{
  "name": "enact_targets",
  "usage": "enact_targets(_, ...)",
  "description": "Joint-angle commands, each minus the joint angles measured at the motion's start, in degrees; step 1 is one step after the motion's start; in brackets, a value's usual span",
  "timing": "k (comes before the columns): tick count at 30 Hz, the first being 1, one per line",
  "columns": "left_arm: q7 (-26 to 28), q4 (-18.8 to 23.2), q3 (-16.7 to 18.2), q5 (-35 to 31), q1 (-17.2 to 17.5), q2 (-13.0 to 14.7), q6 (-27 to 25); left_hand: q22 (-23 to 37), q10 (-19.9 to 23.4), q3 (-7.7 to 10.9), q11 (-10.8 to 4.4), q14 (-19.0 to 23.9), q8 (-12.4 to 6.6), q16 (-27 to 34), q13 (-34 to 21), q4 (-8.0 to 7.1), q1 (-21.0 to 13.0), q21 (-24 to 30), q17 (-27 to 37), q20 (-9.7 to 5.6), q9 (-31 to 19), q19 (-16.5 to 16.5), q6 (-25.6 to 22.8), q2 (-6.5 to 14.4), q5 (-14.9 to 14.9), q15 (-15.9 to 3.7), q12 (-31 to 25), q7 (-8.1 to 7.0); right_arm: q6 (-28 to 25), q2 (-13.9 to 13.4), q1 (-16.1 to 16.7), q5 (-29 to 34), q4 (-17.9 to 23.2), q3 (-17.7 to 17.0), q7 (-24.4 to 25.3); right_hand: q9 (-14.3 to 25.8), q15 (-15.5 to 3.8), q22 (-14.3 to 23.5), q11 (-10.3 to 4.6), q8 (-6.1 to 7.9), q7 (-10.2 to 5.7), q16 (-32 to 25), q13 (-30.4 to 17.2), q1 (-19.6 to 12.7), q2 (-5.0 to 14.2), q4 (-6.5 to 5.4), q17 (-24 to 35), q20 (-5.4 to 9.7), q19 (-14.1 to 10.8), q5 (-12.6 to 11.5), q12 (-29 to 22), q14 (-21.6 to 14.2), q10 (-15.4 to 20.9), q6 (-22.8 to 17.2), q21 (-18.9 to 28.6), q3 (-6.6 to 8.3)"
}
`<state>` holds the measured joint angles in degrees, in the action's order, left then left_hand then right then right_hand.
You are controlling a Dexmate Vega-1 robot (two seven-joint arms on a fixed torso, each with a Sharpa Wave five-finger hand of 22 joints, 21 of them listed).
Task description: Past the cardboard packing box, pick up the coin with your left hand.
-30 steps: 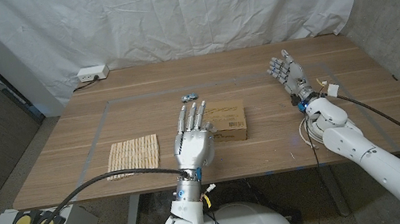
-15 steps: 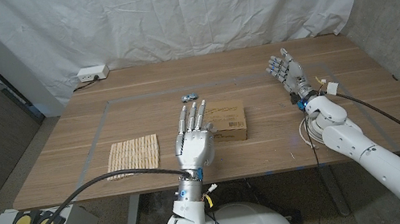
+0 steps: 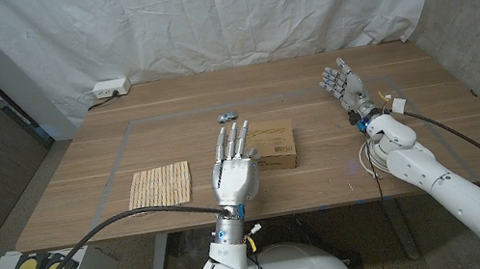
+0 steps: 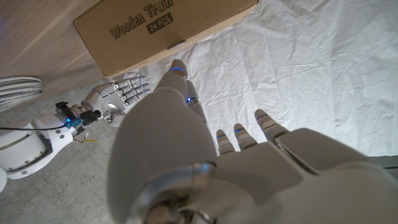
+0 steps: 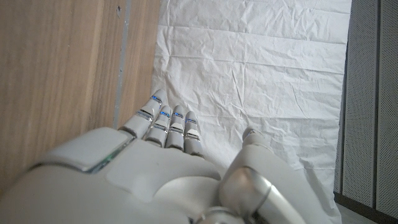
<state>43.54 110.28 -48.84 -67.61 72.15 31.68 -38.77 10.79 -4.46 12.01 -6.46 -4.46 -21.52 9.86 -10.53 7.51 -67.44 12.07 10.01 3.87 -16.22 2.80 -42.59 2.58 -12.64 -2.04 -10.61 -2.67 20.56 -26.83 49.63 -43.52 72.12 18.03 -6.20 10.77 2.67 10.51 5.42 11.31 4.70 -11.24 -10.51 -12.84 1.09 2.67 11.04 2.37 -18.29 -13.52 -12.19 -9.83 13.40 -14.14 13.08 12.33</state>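
A small silvery coin lies on the table beyond the far left corner of the cardboard packing box. My left hand hovers beside the box's left end, its fingers straight and apart, pointing toward the coin and holding nothing. In the left wrist view the hand sits next to the box, whose side is printed "Wooden". My right hand stands open at the right of the table, fingers up and nothing in them; the left wrist view also catches the right hand.
A row of wooden clothespins lies left of my left hand. A white power strip sits at the table's far left corner. Cables trail beside my right arm. A white cloth backdrop hangs behind the table.
My left hand has barely moved. The right hand, box and coin have not moved.
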Motion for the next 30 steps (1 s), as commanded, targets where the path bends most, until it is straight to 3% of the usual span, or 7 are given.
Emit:
enact_targets(1,2.81,-1.32,-0.52,1.52,-0.88,-0.26,-0.52,0.21,-0.42,-0.34,-0.06,-0.67,-0.12,0.30,-0.12,0.06,-0.77,-0.03,0.14,0.19,-0.25,0.16,-0.30,-0.16,0.14,-1.31,-0.27,-0.09,-0.27,0.18,-0.60,0.08,-0.59,0.20,-0.19,0.15,-0.19,0.20,-0.05,0.03,-0.20,-0.02,-0.11,-0.05,0.23,0.15,0.34,0.64,-0.25,0.24,0.04,-0.57,0.35,-0.11,-0.30,-0.07)
enact_targets(30,7.28,-5.59,-1.84,4.99,-3.51,-0.76,1.07,0.26,0.17,-0.81,-0.39,-0.18,-0.13,0.84,-0.13,-0.12,-0.93,0.28,0.29,-0.11,-0.19,-0.11,-0.20,-0.13,0.13,-0.93,-0.75,-0.41,-0.23,0.64,-1.24,0.04,-1.82,0.25,-0.36,0.16,-0.05,0.21,-0.07,0.02,-0.28,-0.03,-0.11,0.03,0.29,0.21,0.36,0.58,-0.34,0.25,0.06,-0.68,0.35,-0.07,-0.43,-0.19)
